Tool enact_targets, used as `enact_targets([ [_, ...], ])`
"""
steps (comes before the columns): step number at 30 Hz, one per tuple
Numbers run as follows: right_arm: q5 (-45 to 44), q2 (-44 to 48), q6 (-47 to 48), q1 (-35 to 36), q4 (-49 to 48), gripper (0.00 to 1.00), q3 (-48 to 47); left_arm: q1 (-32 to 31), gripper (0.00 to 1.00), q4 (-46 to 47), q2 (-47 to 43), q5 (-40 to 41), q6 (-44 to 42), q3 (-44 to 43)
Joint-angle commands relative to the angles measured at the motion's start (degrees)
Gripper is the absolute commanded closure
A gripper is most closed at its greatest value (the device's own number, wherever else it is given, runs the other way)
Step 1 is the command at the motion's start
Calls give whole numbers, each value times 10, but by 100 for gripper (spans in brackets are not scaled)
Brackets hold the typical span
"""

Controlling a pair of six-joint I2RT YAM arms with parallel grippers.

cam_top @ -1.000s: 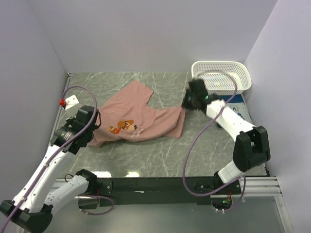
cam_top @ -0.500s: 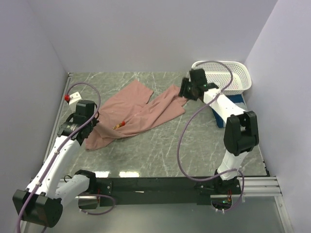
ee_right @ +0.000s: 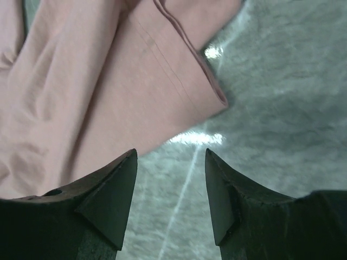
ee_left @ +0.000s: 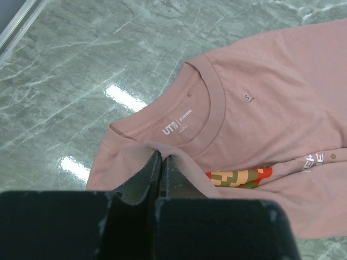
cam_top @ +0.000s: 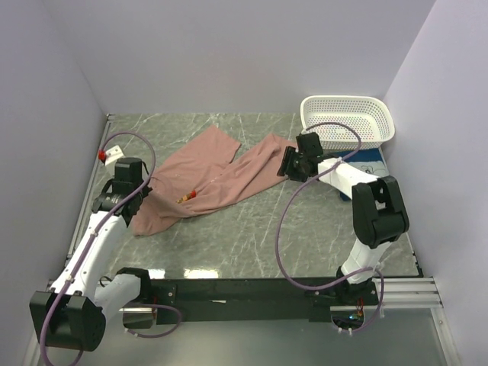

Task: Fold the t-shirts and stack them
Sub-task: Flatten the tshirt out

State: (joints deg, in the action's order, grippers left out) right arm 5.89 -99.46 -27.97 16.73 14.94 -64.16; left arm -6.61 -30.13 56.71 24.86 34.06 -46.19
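"Pink cloth seen from above: where does it lie?"
"The dusty-pink t-shirt (cam_top: 221, 179) sprawls rumpled on the marble table (cam_top: 252, 236), between my left pincer (cam_top: 139, 192) and my right pincer (cam_top: 286, 166)."
"Left wrist?"
"My left pincer (ee_left: 161, 158) is pressed together, pinching a fold beside the collar (ee_left: 214, 103)."
"Right wrist?"
"My right pincer (ee_right: 171, 154) is spread over marble, with the tee's hem (ee_right: 209, 81) just beyond."

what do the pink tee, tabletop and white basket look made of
Pink t-shirt: soft matte knit, likely cotton; it folds and wrinkles, with a ribbed collar. Tabletop: grey-green marble look with white veins, glossy, mirrors the lights; could be laminate. Basket: white plastic, probably, from its perforated moulded walls.
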Motion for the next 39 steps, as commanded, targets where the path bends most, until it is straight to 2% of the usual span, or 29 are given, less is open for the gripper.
enact_targets([
  [1,16,-29,-59,1,-65,39,4,4,99,32,-23,-9,-12,4],
  [7,10,-68,-125,1,-83,38,0,10,99,31,-20,-15,-12,1],
  [13,4,-93,-154,1,-98,38,-1,18,99,32,-27,-20,-10,3],
  [15,5,-106,-155,1,-98,43,-8,21,99,32,-30,-20,-9,4],
  [17,5,-112,-154,1,-95,51,-14,22,99,32,-32,-16,-8,5],
  [18,4,-111,-152,1,-91,66,-16,24,99,31,-37,-14,-8,5],
  [20,-10,-94,-141,1,-72,82,-13,25,99,31,-40,-4,-8,5],
  [21,-14,-83,-135,1,-64,97,-11,26,99,25,-44,-1,-7,4],
  [22,-19,-71,-116,-1,-36,100,-11,26,99,23,-48,16,-2,4],
  [24,-44,-24,-91,-1,4,100,-11,26,99,17,-66,33,1,4],
  [28,-102,76,-15,-7,161,100,-29,26,99,17,-96,60,6,8],
  [29,-112,107,-4,-10,187,100,-52,26,99,17,-96,60,4,9],
  [32,-134,127,38,-12,277,99,-124,26,99,19,-83,41,-2,6],
  [34,-126,112,59,-12,321,91,-167,26,99,24,-78,26,-8,6],
  [35,-126,90,62,-12,324,79,-197,26,99,24,-76,22,-8,6],
  [37,-127,71,61,-13,317,65,-213,26,99,24,-71,12,-12,7],
  [38,-124,60,59,-12,307,55,-214,26,99,26,-69,10,-13,8],
  [39,-121,57,56,-12,297,50,-210,27,99,26,-66,5,-14,8],
])
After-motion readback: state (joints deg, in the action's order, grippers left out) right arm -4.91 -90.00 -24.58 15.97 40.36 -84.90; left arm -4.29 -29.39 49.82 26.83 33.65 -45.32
